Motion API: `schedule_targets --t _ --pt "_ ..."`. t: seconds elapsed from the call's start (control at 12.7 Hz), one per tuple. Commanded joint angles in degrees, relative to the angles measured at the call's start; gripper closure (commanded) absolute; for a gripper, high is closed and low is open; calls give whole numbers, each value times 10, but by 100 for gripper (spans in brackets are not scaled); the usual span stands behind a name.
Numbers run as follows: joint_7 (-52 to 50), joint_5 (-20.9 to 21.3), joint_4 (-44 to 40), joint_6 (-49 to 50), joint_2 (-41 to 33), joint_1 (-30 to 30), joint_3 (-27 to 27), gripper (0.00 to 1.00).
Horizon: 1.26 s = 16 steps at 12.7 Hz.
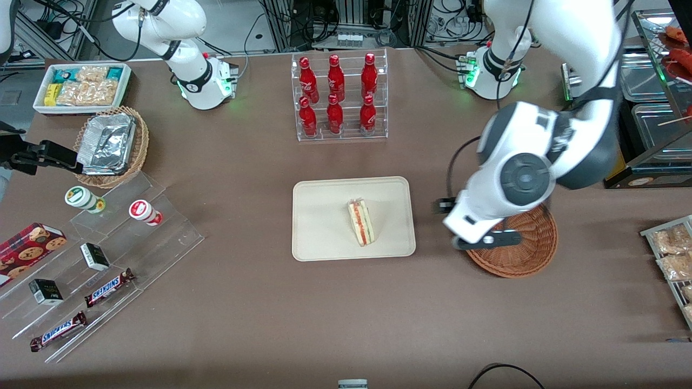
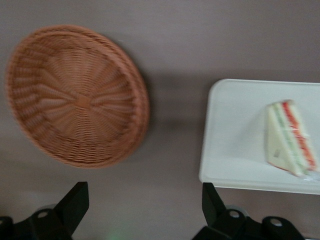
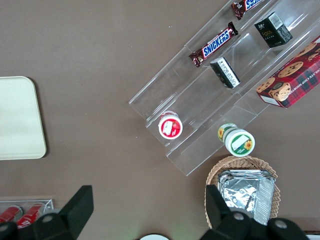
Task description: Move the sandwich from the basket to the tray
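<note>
The sandwich [image 1: 361,221] lies on the cream tray [image 1: 319,216] in the middle of the table, its red and green filling facing up. The reddish-brown basket [image 1: 530,248] stands beside the tray toward the working arm's end and holds nothing. My left gripper [image 1: 469,229] hangs above the basket's edge nearest the tray, its arm covering part of the basket. In the left wrist view the gripper [image 2: 142,195] is open over bare table, with the basket [image 2: 75,95], the tray [image 2: 235,130] and the sandwich [image 2: 290,140] all apart from its fingers.
A clear rack of red bottles [image 1: 340,97] stands farther from the front camera than the tray. Toward the parked arm's end are a tan basket with foil containers [image 1: 111,143], a white snack bin [image 1: 81,86] and a clear stepped shelf with snacks [image 1: 108,248]. Packets [image 1: 673,254] lie at the working arm's end.
</note>
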<state>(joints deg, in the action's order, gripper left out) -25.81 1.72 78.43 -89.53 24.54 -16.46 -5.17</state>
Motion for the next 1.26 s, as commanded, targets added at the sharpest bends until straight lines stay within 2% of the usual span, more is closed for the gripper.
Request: schedule_targets --t 0.0,0.39,0.79,1.03,1.18 --pt "46 20 55 -3 -49 45 -6 0" --pt "141 13 99 0 -116 100 -6 0" --pt "212 -42 105 52 -187 161 -10 0" --pt "290 -43 102 105 -226 188 -11 0" --pt "292 -36 102 109 -237 189 -11 0"
